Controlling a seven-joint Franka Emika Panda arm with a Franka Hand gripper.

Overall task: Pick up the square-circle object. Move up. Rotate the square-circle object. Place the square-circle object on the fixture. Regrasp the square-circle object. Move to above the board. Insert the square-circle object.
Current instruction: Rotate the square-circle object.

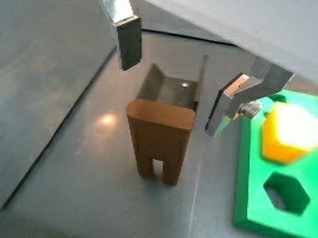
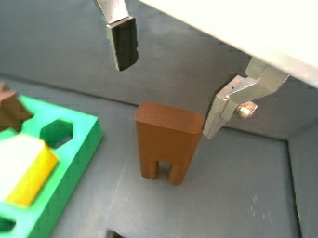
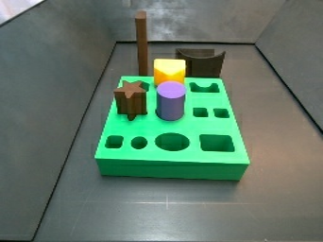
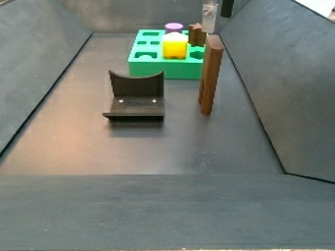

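On the dark counter point(image 4: 144, 147), just beside the green board point(image 3: 171, 156) and apart from it, the square-circle object point(image 4: 209, 76) stands upright on its end, its long axis vertical, its flat squared top facing up and its slotted lower end on the floor, as both wrist views show point(image 1: 162, 139) point(image 2: 168, 141). The end effector point(image 1: 174, 70) hovers above it with its two silver fingers point(image 1: 128, 42) spread wide, one on either side of the peg's top, not touching it and holding nothing; a side view shows only a silver finger and a dark fingertip at the upper edge point(image 4: 216, 8). The fixture point(image 4: 135, 95) sits on the floor near the peg, its scooped top empty. In the board's holes a yellow block point(image 3: 169, 71), a purple cylinder point(image 3: 171, 100) and a brown star-shaped peg point(image 3: 130, 97) stand seated, while the front row of holes, including a round one and a square one, lies unfilled. In a side view the tall peg rises behind the board's far edge point(image 3: 142, 43), well above the pieces.
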